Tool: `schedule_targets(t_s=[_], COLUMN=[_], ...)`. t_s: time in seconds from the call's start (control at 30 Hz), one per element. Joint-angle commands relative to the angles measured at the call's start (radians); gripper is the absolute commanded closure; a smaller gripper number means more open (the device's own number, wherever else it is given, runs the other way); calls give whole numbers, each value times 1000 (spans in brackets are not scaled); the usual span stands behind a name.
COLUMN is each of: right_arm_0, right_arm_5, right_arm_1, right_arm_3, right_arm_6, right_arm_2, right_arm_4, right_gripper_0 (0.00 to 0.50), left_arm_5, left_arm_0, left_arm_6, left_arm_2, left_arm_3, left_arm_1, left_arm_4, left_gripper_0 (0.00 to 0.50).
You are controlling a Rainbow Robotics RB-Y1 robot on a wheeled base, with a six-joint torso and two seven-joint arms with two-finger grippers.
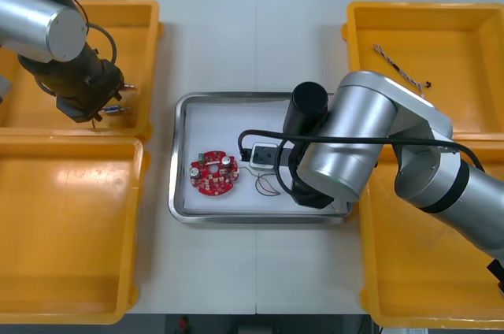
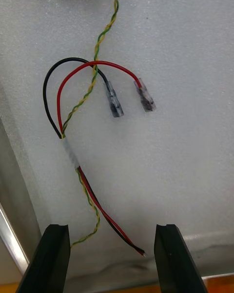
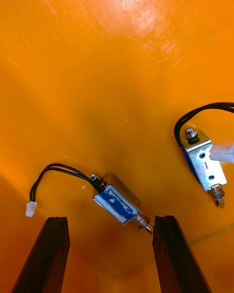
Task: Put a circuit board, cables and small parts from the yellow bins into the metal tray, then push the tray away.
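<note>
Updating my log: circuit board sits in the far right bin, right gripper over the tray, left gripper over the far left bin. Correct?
No. The front view shows the circuit board lying in the metal tray, not a bin. The rest holds: right gripper over the tray, left gripper over the far left yellow bin.

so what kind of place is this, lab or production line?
Looks like a kitting workstation, probably a test cell: yellow plastic bins flank a light table, a metal tray holds a round red circuit board and red-and-black cable, left gripper hovers over small metal parts, right gripper over the tray.
</note>
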Motion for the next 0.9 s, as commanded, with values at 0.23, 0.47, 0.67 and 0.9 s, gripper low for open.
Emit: schedule_targets(t_s=[0.23,0.47,0.67,0.9], right_arm_0=[-28,-27,-27,-13], right_arm_5=[148,148,148,148], right_arm_1=[102,115,115,82], right_arm_3=[-80,-135,-170,-184], right_arm_6=[-12,-20,-25,-41], right_arm_2=[-196,-299,-411,-531], right_arm_4=[72,120,124,133], right_gripper_0=[0,0,0,0], left_arm_5=[-48,-100,-126,-140], left_arm_0=[-29,-29,-29,-29], left_arm_6=[72,60,51,57], left_arm_2=[-28,-31,-33,-86], left_arm_3=[6,63,92,93], left_arm_1=[-20,-31,-37,-37], left_arm_4=[-35,-33,-42,-62], left_gripper_0=[0,0,0,0])
